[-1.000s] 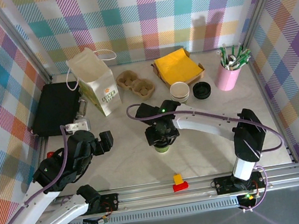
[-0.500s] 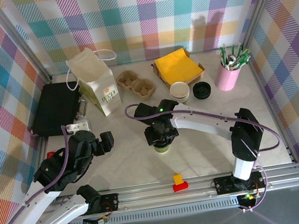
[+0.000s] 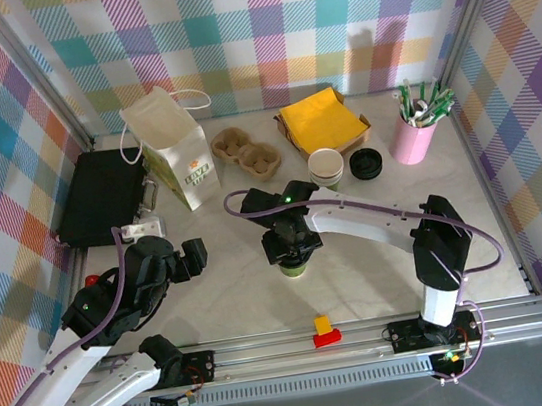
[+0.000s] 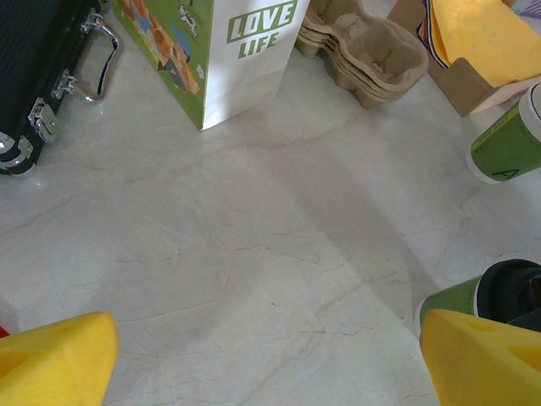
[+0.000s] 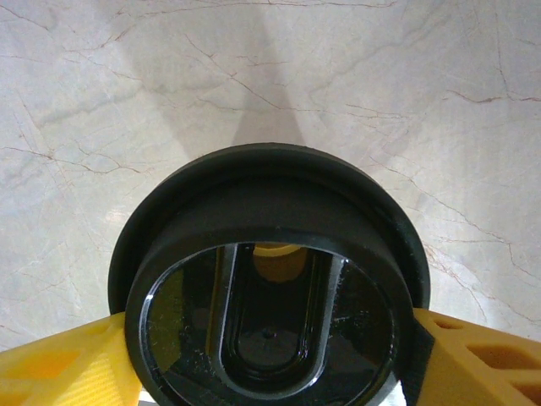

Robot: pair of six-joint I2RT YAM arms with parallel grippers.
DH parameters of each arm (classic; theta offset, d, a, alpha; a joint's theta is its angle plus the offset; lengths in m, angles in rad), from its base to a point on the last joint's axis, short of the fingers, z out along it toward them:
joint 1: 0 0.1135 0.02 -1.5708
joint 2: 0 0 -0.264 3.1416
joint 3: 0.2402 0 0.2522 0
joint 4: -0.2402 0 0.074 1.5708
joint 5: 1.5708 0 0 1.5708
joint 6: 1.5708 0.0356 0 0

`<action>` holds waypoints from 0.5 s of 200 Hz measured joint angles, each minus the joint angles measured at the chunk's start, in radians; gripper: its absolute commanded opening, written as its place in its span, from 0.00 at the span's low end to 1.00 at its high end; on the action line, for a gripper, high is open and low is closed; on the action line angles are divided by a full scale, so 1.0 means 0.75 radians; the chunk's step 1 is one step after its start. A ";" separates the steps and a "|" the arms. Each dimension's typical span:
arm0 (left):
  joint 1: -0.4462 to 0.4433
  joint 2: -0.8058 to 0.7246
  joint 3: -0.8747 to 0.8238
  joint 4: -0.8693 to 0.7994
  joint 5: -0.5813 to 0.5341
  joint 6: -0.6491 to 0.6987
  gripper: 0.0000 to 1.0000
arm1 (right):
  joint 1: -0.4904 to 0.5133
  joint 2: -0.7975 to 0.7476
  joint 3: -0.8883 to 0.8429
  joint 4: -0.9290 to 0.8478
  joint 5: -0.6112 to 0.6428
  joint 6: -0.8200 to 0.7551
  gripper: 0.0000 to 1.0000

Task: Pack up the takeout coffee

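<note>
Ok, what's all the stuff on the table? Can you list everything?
coffee cup: one, green, black lid, table middle
paper bag: one, white, back left
case: one, black, left
cup trays: stack, brown, beside paper bag
napkins: pile, yellow, back
spare cups: stack, green, behind coffee cup
loose lid: one, black, beside spare cups
tumbler: one, pink, back right
block: one, red-yellow, front rail
left hand: one, black, open, front left
right hand: one, black, closed on coffee cup

White arm links [image 3: 365, 222], black joint housings [image 3: 438, 255], looping purple cables [image 3: 118, 255], yellow end effector fingers [image 4: 55, 355]
</note>
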 measured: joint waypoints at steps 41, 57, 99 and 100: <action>0.000 0.002 0.001 0.000 0.000 -0.004 0.92 | -0.006 0.000 0.001 -0.015 0.026 -0.001 0.74; 0.000 0.008 0.001 0.000 0.000 -0.004 0.92 | -0.021 -0.003 -0.002 -0.016 0.031 -0.001 0.74; 0.000 0.023 0.004 -0.001 0.000 -0.004 0.92 | -0.157 -0.099 -0.120 -0.001 0.039 -0.015 0.75; 0.000 0.023 0.004 -0.001 0.000 -0.004 0.92 | -0.160 -0.102 -0.123 0.000 0.039 -0.015 0.75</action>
